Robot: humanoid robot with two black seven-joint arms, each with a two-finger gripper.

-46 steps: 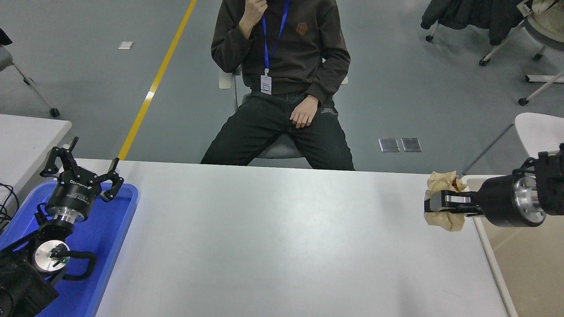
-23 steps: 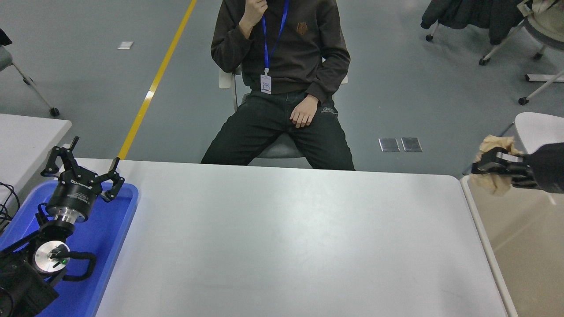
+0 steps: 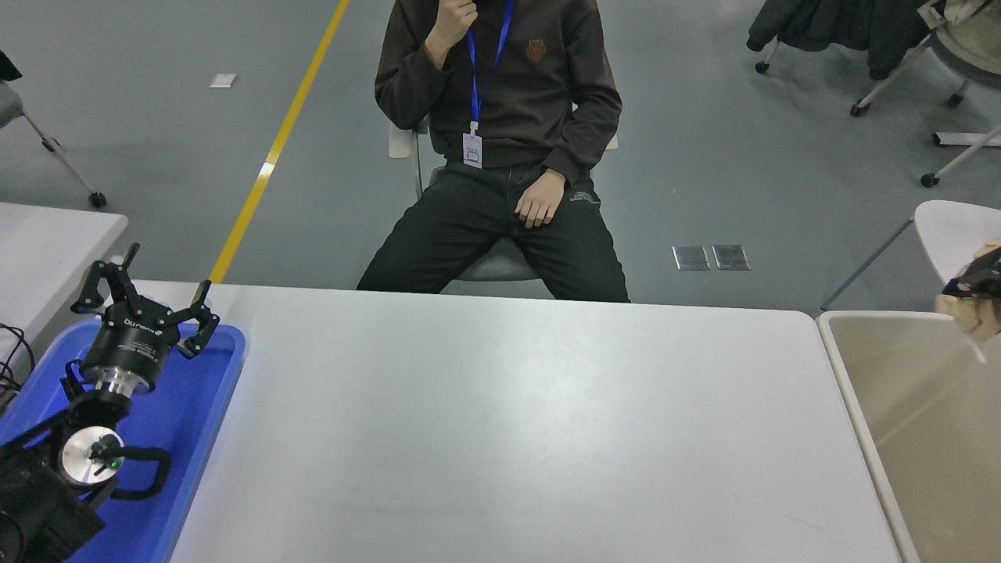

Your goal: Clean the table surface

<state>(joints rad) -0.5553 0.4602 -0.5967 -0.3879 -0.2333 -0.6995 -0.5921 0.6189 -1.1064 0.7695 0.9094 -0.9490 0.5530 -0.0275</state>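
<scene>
- Two arms on my console. The left gripper (image 3: 148, 301) sits parked at the lower left above the blue tray (image 3: 195, 422), its fingers spread wide with nothing between them.
- The right gripper (image 3: 974, 285) shows only as a black sliver at the right edge, over the far rim of the beige bin (image 3: 841, 367). I see a crumpled tan paper wad (image 3: 974, 317) pressed against it just below; the jaws look closed on that wad, though most of the gripper is cut off by the frame edge.
- The table surface (image 3: 508, 422) fills the middle of my view, white and matte, running from the blue tray on its left end to the beige bin, which stands just beside its right edge. I log faint glare near the centre.
- One person (image 3: 500, 117) sits on a chair at the far side, one hand raised to the chin, the other hand resting on a thigh, a blue lanyard with a badge hanging at the chest.
- A smaller white table (image 3: 47, 242) stands at the far left, behind the tray.
- A yellow floor line (image 3: 274, 148) runs diagonally across the grey floor beyond the table.
</scene>
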